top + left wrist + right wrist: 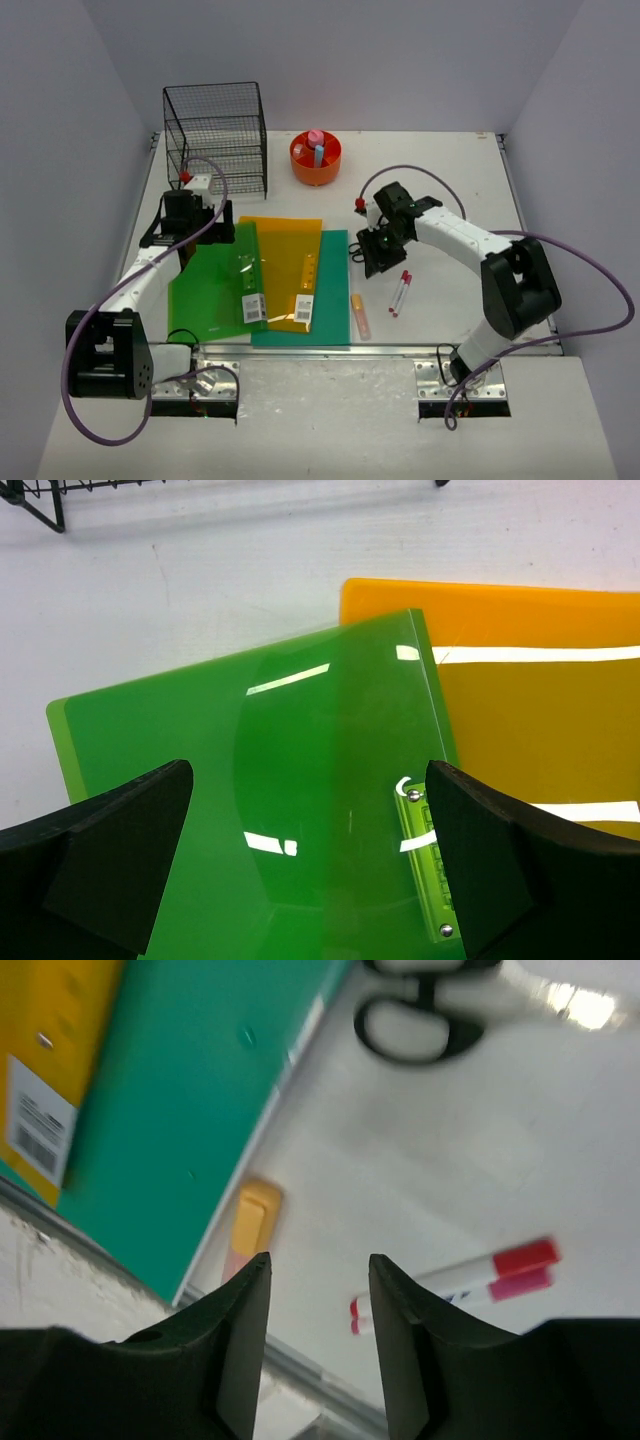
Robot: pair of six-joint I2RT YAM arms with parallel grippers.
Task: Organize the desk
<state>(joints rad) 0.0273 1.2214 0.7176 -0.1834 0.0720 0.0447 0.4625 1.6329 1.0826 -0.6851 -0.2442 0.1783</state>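
Observation:
The desk (450, 180) is a white tabletop with a metal rail (300, 1365) along its front. Three folders overlap at the front left: green (210, 290), orange (285, 265) and teal (325, 300). My left gripper (200, 228) hovers over the green folder (280, 810), wide open and holding nothing. My right gripper (378, 252) hangs above bare desk, open with nothing between its fingers (245, 1320). Under it lie an orange-pink highlighter (250, 1225), two red-capped markers (490, 1275) and black-handled scissors (415, 1025).
A black wire basket (215, 135) stands at the back left. An orange round holder (316, 158) with pink and blue items sits beside it. The highlighter (360, 315) and markers (400, 293) lie right of the teal folder. Pale grey walls enclose the desk.

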